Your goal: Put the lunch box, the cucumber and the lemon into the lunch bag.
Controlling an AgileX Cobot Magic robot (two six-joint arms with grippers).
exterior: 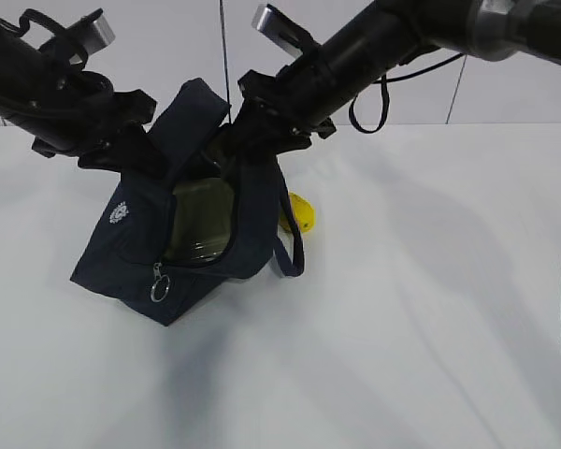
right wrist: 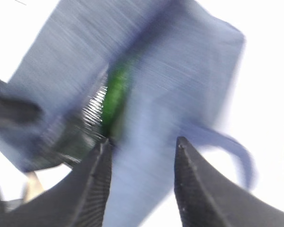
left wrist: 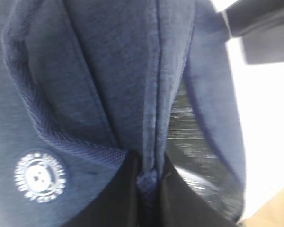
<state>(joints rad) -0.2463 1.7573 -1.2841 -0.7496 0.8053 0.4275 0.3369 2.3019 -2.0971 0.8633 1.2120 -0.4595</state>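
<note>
Holding lunch bag (exterior: 136, 253): lunch box (exterior: 201, 224), cucumber (right wrist: 116, 92) inside | left claw (left wrist: 149, 182) pinching fabric | right claw (right wrist: 142, 156) spread

The bag (exterior: 140, 253) is matt navy woven cloth with a heathered weave and twill-ribbed edging; its lining (left wrist: 199, 161) looks silvery and shiny. The zipper ring (exterior: 159, 288) is bright metal. The lemon (exterior: 301, 213) has glossy yellow skin. The table (exterior: 421, 309) is smooth matt white. The right gripper's fingers (right wrist: 199, 189) are finely textured black plastic.

Unreadable round logo (left wrist: 40, 177) on lunch bag (exterior: 140, 253)
</note>
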